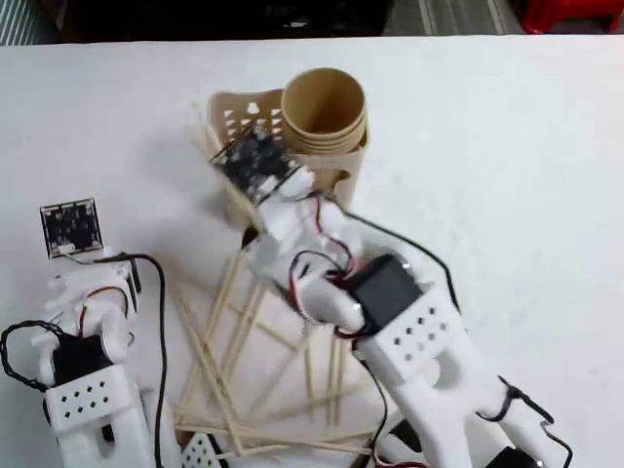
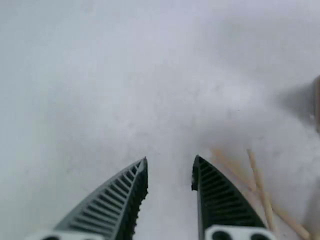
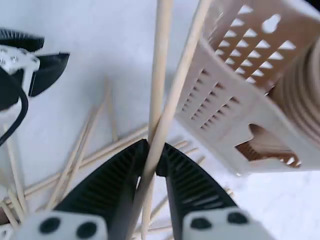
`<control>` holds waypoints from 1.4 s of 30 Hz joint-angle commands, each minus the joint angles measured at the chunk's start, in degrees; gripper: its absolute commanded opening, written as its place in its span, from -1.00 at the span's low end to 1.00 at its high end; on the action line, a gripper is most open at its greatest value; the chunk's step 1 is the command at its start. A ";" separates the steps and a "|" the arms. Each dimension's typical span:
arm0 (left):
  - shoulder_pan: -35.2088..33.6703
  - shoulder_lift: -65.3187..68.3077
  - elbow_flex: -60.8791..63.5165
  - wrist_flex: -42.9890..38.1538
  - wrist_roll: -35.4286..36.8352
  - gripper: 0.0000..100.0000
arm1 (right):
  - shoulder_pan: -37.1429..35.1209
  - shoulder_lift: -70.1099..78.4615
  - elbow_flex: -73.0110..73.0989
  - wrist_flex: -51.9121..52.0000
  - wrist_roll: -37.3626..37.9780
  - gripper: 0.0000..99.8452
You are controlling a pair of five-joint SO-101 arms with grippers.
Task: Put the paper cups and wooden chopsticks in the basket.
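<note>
- Ribbed black fingers (image 3: pixel 112 182) of the right pincer (image 3: pixel 152 149) sit closest to the lens in the right wrist view. They are closed almost to touching on a pair of chopsticks (image 3: pixel 161 75).
- Both held sticks cross between the tips and rise past the slotted wall of the basket (image 3: pixel 220 115), just beside it.
- Seen from the high view, the right arm (image 1: pixel 409 322) stretches from the near right edge towards the basket (image 1: pixel 229 112), with its wrist over the basket's near side.
- Black square boards top each wrist. The one on the right arm (image 1: pixel 255 161) and the one on the left arm (image 1: pixel 70 226) carry markings too small to read.
- Stacked paper cups (image 1: pixel 324 107) stand in one end of the basket, and their mouth pokes above its rim. The ridged side of the stack (image 3: pixel 300 90) shows at the basket's open top.
- Loose chopsticks (image 1: pixel 234 361) lie criss-crossed on the white table (image 1: pixel 507 146) between the two arms, in front of the basket. Several (image 3: pixel 85 150) lie below the right pincer.
- Over at the left, the left pincer (image 2: pixel 170 160) stands open with a moderate gap, gripping nothing, its tips above bare table (image 2: pixel 150 75). A few loose sticks (image 2: pixel 260 185) lie near one finger.
</note>
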 commanded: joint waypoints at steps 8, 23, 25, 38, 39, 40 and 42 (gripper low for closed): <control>-0.57 -0.92 0.00 -1.41 -0.53 -0.68 | 3.82 -1.89 -7.56 -14.90 -7.21 -0.96; -0.57 -0.92 0.00 -1.41 -0.53 -0.68 | 6.90 5.85 5.80 -57.54 -2.55 -0.97; -0.57 -0.92 0.00 -1.41 -0.53 -0.68 | 7.69 8.92 7.21 -62.90 -2.20 -0.97; -0.57 -0.92 0.00 -1.41 -0.53 -0.68 | 10.86 19.47 10.81 -75.65 -2.20 -0.97; -0.57 -0.92 0.00 -1.41 -0.53 -0.68 | 10.86 19.56 11.60 -75.65 -2.20 -0.97; -0.57 -0.92 0.00 -1.41 -0.53 -0.68 | 10.86 19.56 12.40 -75.56 -2.20 -0.96; -0.57 -0.92 0.00 -1.41 -0.53 -0.68 | 11.03 19.65 13.54 -75.47 -2.20 -0.92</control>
